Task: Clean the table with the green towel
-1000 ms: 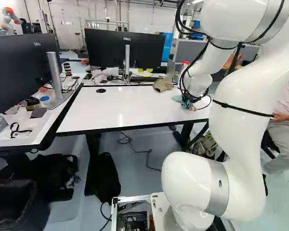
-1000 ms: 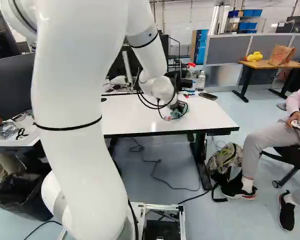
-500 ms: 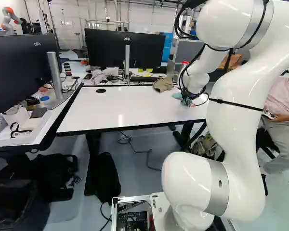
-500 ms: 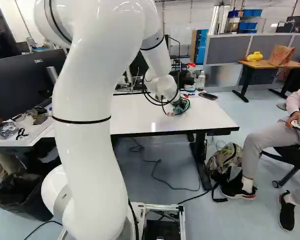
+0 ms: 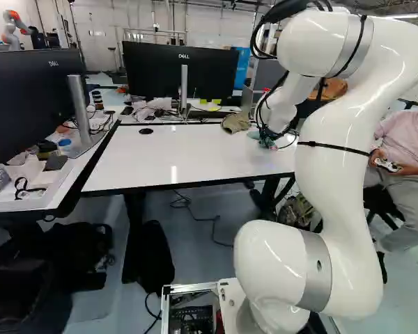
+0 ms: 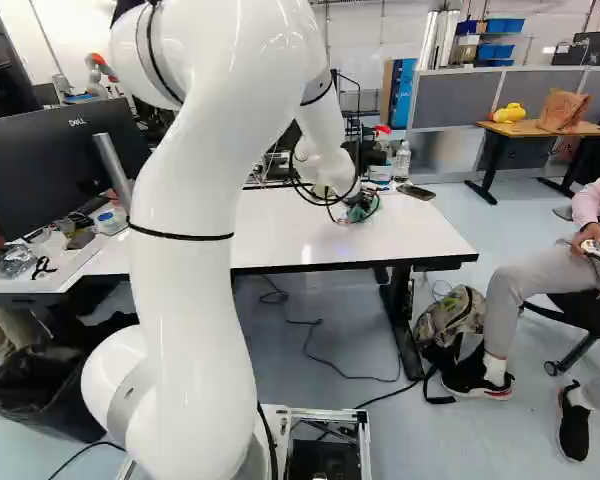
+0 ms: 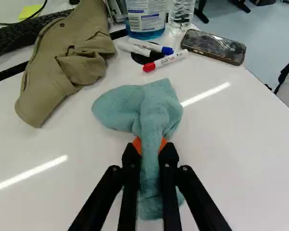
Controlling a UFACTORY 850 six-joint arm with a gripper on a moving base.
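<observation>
Right base view, left of centre: the arm (image 6: 190,320) hides part of the table (image 6: 420,232) — left base view, upper left: a monitor (image 5: 28,104), cut off.

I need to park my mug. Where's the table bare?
In the left base view, the table is bare left of the towel, nearer than the black disc and tan cloth. Crowded: beyond the towel, with markers, phone and bottles.

You have one green towel (image 7: 155,108) on one white bench (image 7: 241,149). Beyond the towel, you can count at least two markers (image 7: 169,60), two bottles (image 7: 147,17) and one phone (image 7: 214,46); beside it, one khaki cloth (image 7: 74,57).
</observation>
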